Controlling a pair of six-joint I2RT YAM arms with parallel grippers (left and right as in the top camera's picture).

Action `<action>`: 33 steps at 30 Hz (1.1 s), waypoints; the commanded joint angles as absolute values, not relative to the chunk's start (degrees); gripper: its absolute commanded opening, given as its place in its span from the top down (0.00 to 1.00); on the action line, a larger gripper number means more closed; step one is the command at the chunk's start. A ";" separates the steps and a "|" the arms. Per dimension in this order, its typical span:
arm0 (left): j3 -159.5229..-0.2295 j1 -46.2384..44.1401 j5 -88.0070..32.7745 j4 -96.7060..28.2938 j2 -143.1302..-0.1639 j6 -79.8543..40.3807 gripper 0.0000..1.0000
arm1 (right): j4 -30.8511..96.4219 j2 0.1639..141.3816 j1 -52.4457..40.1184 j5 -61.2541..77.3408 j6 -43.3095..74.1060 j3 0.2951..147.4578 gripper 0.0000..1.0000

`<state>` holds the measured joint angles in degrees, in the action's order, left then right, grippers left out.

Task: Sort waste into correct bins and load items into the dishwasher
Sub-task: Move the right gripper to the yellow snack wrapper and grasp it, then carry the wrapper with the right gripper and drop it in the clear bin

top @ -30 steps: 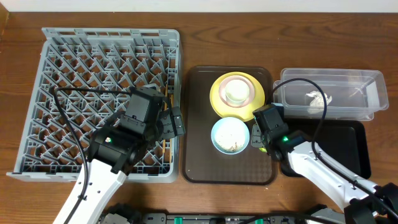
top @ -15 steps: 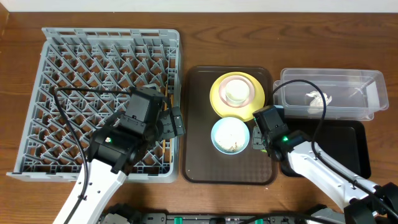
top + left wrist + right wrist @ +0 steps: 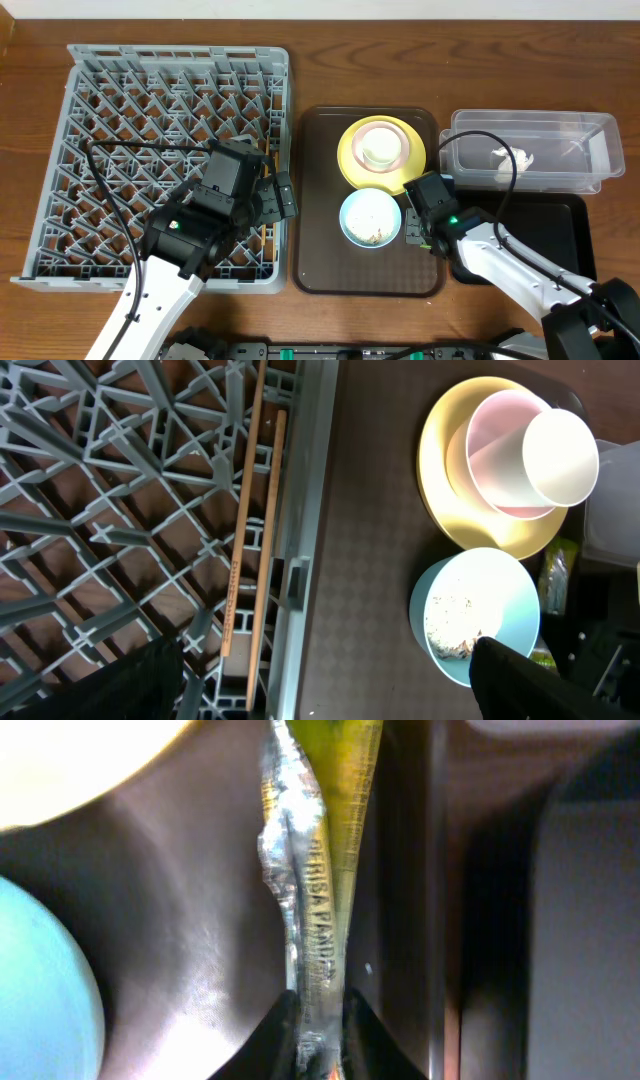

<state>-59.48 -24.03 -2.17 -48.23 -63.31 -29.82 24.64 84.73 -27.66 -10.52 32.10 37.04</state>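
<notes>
In the right wrist view my right gripper (image 3: 318,1030) is shut on the yellow-green snack wrapper (image 3: 320,870), which lies on the brown tray between the light blue bowl (image 3: 370,217) and the tray's right rim. That bowl holds rice scraps (image 3: 455,625). The white cup (image 3: 380,150) sits in the pink bowl (image 3: 401,141) on the yellow plate (image 3: 350,165). My left gripper (image 3: 330,685) hangs open over the right edge of the grey dishwasher rack (image 3: 100,100), with nothing between its fingers. Two chopsticks (image 3: 250,530) lie in the rack. The white napkin (image 3: 510,160) is in the clear tub (image 3: 590,150).
The brown serving tray (image 3: 320,260) stands between the rack and the bins. The black tray (image 3: 565,240) lies just right of it, below the clear tub, partly under my right arm. A black cable loops over the tub.
My right gripper's jaws have closed on the snack wrapper, and its wrist has shifted slightly. The left arm has not moved.
</notes>
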 commanded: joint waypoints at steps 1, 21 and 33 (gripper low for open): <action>-59.86 -23.79 -1.45 -48.40 -63.35 -29.89 0.08 | 27.92 82.02 -28.51 -10.02 32.08 40.16 0.92; -59.86 -23.79 -1.45 -48.40 -63.35 -29.89 0.07 | 23.42 71.20 -11.38 -22.65 24.62 50.24 0.99; -59.86 -23.79 -1.45 -48.40 -63.35 -29.89 0.08 | 15.97 79.66 6.76 -20.99 30.44 50.24 0.93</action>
